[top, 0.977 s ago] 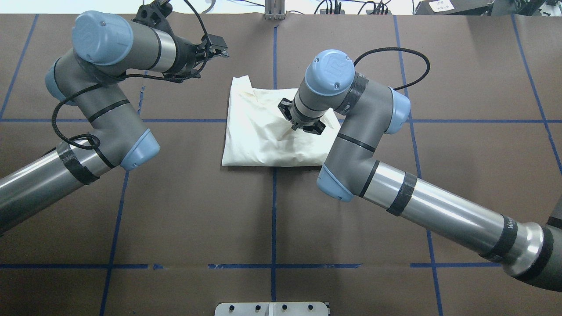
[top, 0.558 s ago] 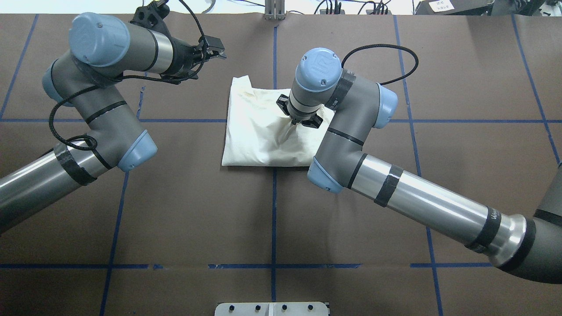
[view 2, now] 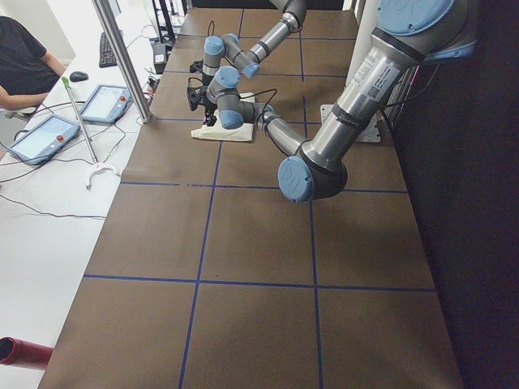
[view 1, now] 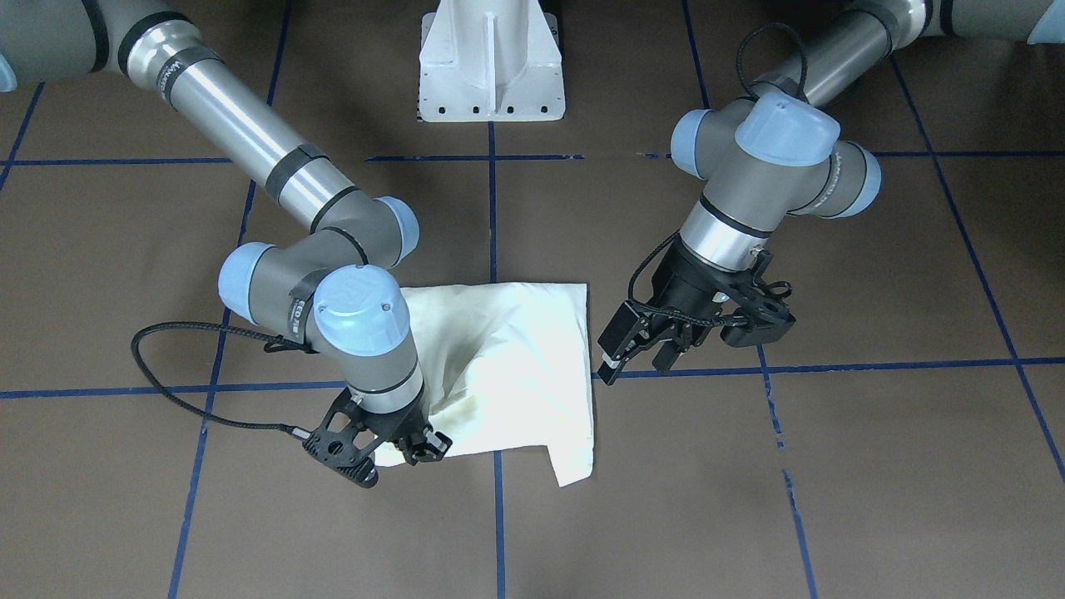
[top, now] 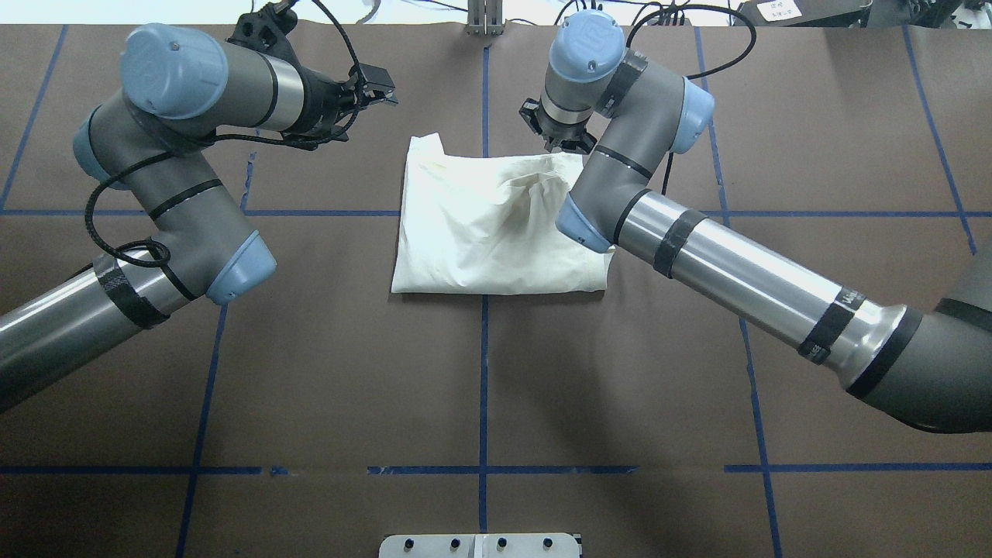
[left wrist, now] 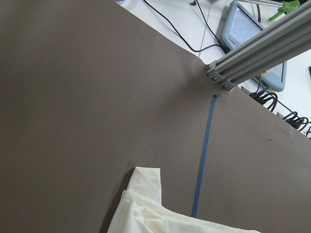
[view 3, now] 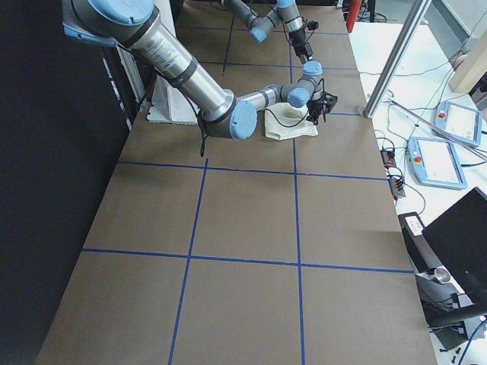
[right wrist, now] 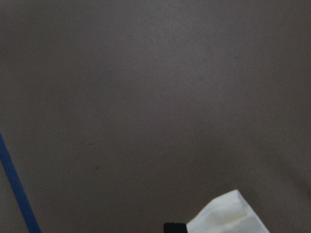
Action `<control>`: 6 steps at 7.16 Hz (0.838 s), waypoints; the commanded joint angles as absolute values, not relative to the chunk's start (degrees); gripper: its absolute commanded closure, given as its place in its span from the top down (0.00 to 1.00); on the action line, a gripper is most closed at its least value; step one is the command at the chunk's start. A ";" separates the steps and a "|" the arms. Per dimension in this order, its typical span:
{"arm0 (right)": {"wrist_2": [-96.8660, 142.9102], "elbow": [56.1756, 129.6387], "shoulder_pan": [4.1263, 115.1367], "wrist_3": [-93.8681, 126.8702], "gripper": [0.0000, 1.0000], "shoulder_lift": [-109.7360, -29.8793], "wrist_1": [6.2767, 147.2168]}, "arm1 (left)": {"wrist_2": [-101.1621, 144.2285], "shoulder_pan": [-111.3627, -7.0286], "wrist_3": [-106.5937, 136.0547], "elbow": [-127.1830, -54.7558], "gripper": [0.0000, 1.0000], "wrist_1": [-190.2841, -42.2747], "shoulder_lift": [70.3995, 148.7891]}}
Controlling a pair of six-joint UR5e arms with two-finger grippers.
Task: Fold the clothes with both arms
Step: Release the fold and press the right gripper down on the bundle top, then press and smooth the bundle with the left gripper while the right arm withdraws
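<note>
While the shirt (top: 480, 232) lies folded mid-table (top: 349, 372), its far edge is pinched by the right gripper (view 1: 405, 449). The left gripper (view 1: 636, 359), fingers spread, is held apart, nearest the shirt's far-left corner.

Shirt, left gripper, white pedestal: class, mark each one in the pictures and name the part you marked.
shirt (top: 480, 240): overhead view, middle of the folded cloth.
left gripper (view 1: 636, 364): front-facing view, midway between its open fingers.
white pedestal (view 1: 520, 75): front-facing view, its side plate.
</note>
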State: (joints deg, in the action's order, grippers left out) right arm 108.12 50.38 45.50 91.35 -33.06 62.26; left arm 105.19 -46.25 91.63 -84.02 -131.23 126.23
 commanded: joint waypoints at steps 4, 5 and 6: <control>124.15 70.54 59.21 74.92 0.00 -47.24 72.69 | 102.76 -38.34 97.12 -74.67 0.91 -123.37 138.01; 125.41 72.49 60.20 73.58 0.00 -48.94 72.77 | 99.61 -35.88 97.29 -74.71 0.04 -116.35 140.60; 125.51 72.77 60.38 73.56 0.00 -49.39 72.69 | 99.41 -35.16 96.25 -74.36 0.00 -116.02 140.71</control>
State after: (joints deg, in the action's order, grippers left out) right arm 124.51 71.26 59.56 74.53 -47.81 72.65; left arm 100.70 -36.77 96.89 -75.25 -119.08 139.05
